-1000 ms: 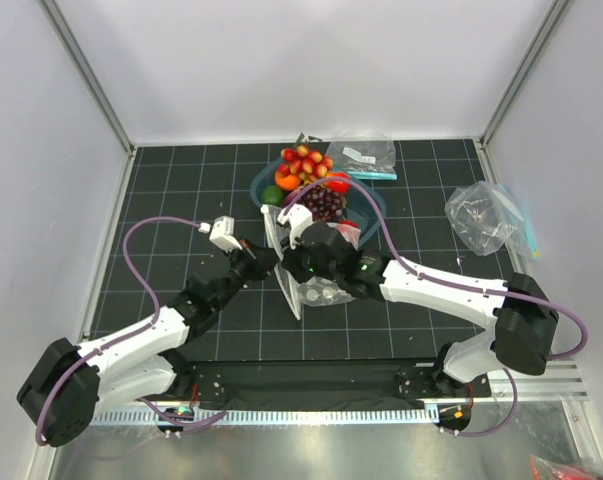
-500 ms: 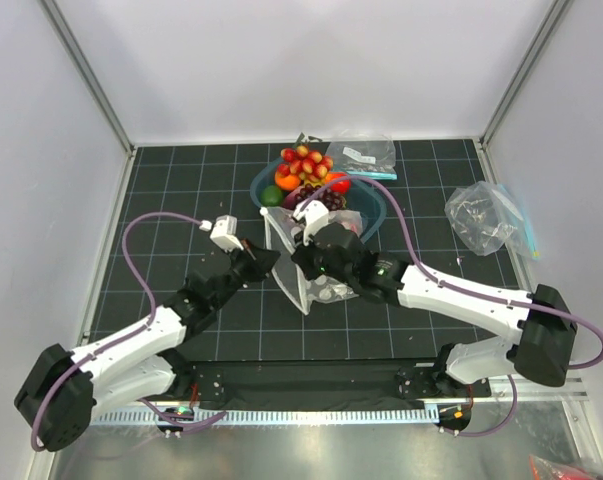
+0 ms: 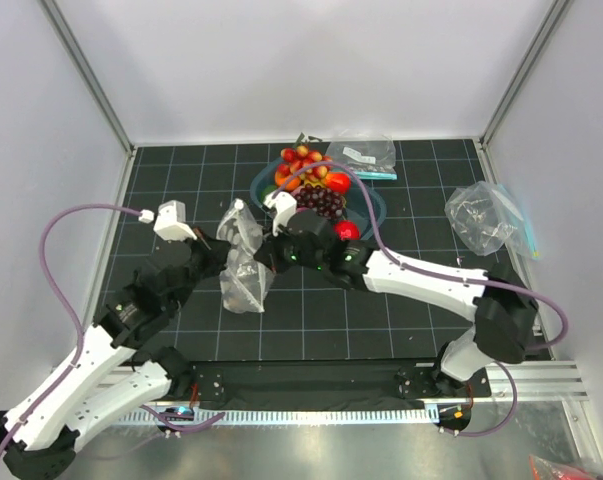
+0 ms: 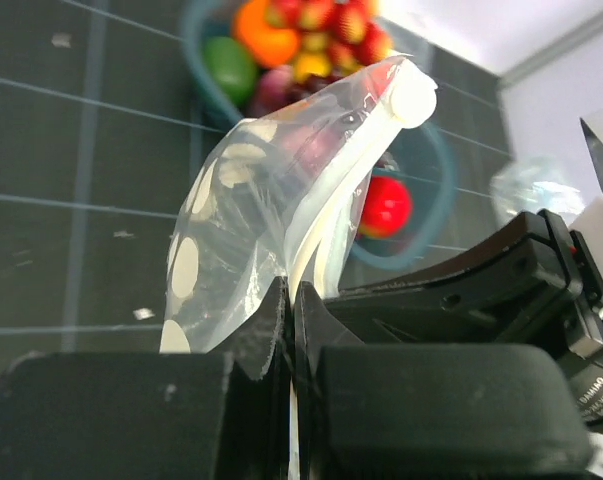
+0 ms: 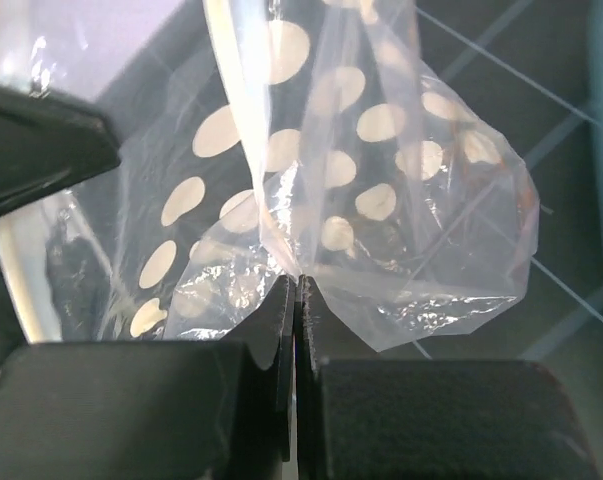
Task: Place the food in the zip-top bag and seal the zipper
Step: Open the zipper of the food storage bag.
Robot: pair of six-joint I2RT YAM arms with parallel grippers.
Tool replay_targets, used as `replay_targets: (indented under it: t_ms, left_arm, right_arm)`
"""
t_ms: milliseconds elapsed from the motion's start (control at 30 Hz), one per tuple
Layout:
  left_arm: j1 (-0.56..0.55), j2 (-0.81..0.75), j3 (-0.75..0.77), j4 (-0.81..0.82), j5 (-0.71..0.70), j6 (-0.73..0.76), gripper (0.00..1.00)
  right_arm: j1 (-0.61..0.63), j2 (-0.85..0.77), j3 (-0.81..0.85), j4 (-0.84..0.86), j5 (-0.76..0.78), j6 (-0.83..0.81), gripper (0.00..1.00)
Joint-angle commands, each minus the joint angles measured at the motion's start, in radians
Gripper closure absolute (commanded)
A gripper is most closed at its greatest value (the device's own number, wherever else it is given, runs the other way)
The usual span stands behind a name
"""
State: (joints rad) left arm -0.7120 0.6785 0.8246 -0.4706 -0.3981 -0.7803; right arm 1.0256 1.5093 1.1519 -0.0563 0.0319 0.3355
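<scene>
Top external view: the dotted zip-top bag (image 3: pixel 243 272) hangs between both arms above the desk (image 3: pixel 181 180), just left of the blue tray (image 4: pixel 451 180) holding the food (image 3: pixel 316 180). The left jaws and right jaws each pinch tight on its film, likely to pull the mouth apart for loading.

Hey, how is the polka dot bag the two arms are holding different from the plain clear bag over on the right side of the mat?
The zip-top bag is printed with white dots; the plain bag has none. The zip-top bag is pinched by the left gripper and the right gripper; the plain bag lies alone near the right wall, untouched. Both are clear, crumpled plastic.
</scene>
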Motion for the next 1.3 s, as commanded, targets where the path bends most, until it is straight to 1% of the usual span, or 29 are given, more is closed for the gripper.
replay_targets:
  t_ms: [0,67,133,167,200,267,300,333,433,500,533,633,800,933,967,1133,1167,1267]
  left_arm:
    - [0.000,0.003,0.096,-0.258,-0.145,0.039,1.00]
    - [0.000,0.015,0.160,-0.324,-0.188,0.053,1.00]
    - [0.000,0.050,0.221,-0.370,-0.231,0.082,1.00]
    - [-0.001,0.067,0.243,-0.413,-0.272,0.094,1.00]
    - [-0.001,0.107,0.264,-0.433,-0.297,0.122,1.00]
    - [0.000,0.160,0.336,-0.491,-0.359,0.154,1.00]
    - [-0.001,0.188,0.362,-0.514,-0.376,0.165,1.00]
    - [-0.001,0.252,0.411,-0.551,-0.390,0.180,1.00]
    - [0.000,0.355,0.446,-0.565,-0.371,0.182,1.00]
    - [-0.001,0.386,0.423,-0.530,-0.329,0.177,1.00]
    - [-0.001,0.404,0.385,-0.473,-0.320,0.171,1.00]
    - [-0.001,0.446,0.329,-0.375,-0.286,0.151,1.00]
    - [-0.004,0.545,0.352,-0.330,-0.271,0.122,1.00]
    - [-0.012,0.582,0.354,-0.266,-0.236,0.105,1.00]
    - [-0.012,0.592,0.352,-0.246,-0.222,0.099,1.00]
    - [-0.010,0.630,0.346,-0.154,-0.151,0.093,1.00]
    - [-0.010,0.639,0.352,-0.154,-0.128,0.093,1.00]
    - [-0.010,0.688,0.389,-0.161,-0.087,0.118,1.00]
  right_arm:
    - [0.002,0.075,0.083,0.139,-0.119,0.068,0.99]
    - [-0.009,0.109,0.107,0.170,-0.171,0.106,0.99]
    - [-0.038,0.147,0.101,0.249,-0.208,0.150,0.99]
    - [-0.053,0.157,0.089,0.288,-0.266,0.215,0.99]
    - [-0.068,0.178,0.075,0.384,-0.298,0.261,0.99]
    - [-0.110,0.204,0.043,0.478,-0.384,0.365,0.99]
    - [-0.117,0.236,0.042,0.516,-0.397,0.382,0.99]
    - [-0.121,0.247,0.048,0.519,-0.401,0.387,0.99]
    - [-0.124,0.284,0.052,0.509,-0.392,0.379,0.99]
    - [-0.133,0.293,0.049,0.484,-0.379,0.372,0.99]
    - [-0.139,0.298,0.042,0.474,-0.368,0.370,0.99]
    - [-0.174,0.299,0.016,0.420,-0.337,0.369,0.99]
    - [-0.246,0.264,-0.038,0.331,-0.314,0.338,0.99]
    - [-0.280,0.210,-0.047,0.221,-0.274,0.249,0.99]
    - [-0.286,0.188,-0.046,0.175,-0.267,0.232,0.99]
    - [-0.341,0.146,-0.020,0.064,-0.241,0.159,0.99]
    - [-0.348,0.141,-0.012,0.017,-0.236,0.131,0.99]
    - [-0.361,0.135,0.017,-0.046,-0.222,0.091,0.99]
